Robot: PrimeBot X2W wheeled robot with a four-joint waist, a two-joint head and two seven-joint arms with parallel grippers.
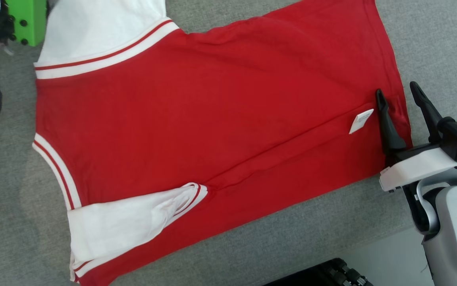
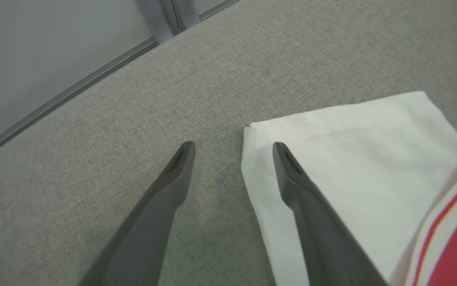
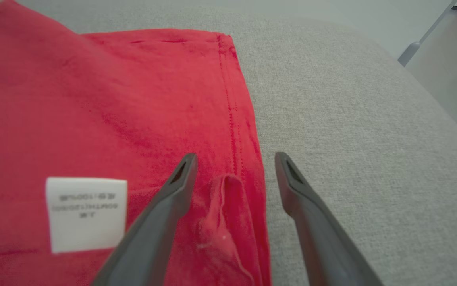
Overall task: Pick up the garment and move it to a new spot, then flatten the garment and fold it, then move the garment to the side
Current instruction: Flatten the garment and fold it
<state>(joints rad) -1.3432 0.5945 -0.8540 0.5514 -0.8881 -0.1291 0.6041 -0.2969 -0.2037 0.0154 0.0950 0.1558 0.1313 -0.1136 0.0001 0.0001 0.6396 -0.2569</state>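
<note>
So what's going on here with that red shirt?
A two-armed robot is working on a red garment with white sleeves, spread nearly flat on a grey padded surface. Its right gripper is open astride the bottom hem, beside a white label. Its left gripper is open astride the end of a white sleeve. Nothing is gripped yet.

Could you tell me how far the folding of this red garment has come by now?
Done: the garment lies spread nearly flat on the grey surface, one white sleeve turned in over the red body. In hand: the right end effector, open, straddles the hem by the label; the left end effector, open, straddles the edge of the other sleeve. Left: the folds, then moving it aside.
</note>
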